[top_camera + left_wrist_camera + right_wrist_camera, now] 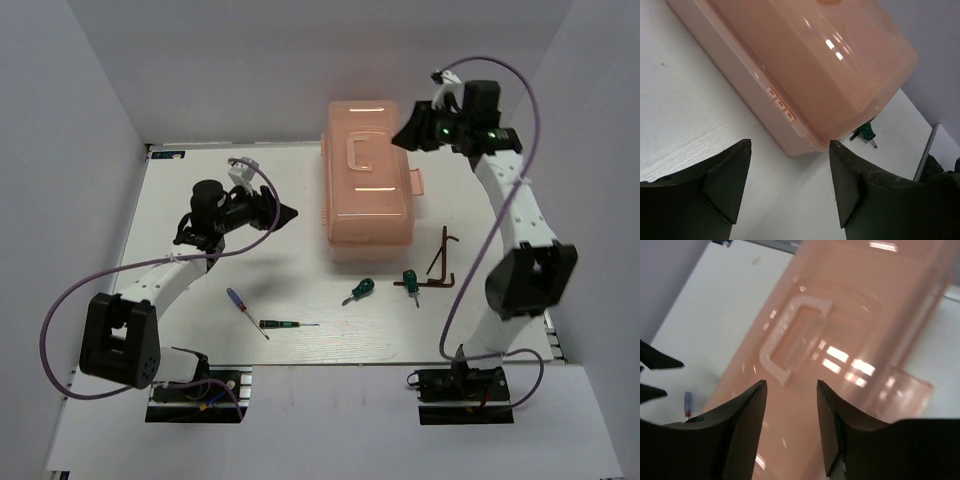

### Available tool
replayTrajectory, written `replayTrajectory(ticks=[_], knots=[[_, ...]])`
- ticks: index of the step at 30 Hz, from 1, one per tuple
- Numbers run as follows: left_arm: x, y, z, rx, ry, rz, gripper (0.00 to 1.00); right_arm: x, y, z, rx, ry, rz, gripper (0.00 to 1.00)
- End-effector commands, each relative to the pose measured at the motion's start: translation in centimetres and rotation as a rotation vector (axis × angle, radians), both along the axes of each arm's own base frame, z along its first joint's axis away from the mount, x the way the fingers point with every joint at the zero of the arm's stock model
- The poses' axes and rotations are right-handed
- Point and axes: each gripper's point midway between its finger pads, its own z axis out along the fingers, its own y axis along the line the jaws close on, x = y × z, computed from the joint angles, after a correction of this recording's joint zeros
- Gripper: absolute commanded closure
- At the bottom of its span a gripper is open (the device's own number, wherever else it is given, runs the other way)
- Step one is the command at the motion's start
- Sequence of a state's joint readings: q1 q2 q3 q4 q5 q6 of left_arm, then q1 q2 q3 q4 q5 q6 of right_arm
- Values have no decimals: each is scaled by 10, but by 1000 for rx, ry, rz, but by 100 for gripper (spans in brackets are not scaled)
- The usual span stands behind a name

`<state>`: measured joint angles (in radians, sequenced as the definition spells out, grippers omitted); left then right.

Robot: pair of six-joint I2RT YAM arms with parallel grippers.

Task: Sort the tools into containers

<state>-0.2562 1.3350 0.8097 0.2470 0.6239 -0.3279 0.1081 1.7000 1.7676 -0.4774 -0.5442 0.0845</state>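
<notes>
The salmon-pink toolbox (367, 180) is seen shut, handle on top, at the middle of the tabletop (300, 270) toward its far edge. Every tool is laid loose outside it. One green-handled screwdriver (359, 291) is spotted just off the toolbox's near side, and a second green-handled screwdriver (410, 281) just beside the dark hex key (443, 258) to the right. The black precision screwdriver (283, 324) and the blue-handled screwdriver (238, 303) are found further left, nearer the near edge. The left fingers (725, 175) are held wide and empty, aimed at the toolbox's left side. The right fingers (745, 415) are held above the lid's far right corner, narrower, nothing gripped.
</notes>
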Motion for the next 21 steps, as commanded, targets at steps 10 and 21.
replayTrajectory(ticks=[10,21], knots=[[33,-37,38,-189,-105,-162,28,63,107,-20,110,104,-73,34],[78,-51,45,-205,-111,-172,23,67,111,-64,-9,205,-284,36]])
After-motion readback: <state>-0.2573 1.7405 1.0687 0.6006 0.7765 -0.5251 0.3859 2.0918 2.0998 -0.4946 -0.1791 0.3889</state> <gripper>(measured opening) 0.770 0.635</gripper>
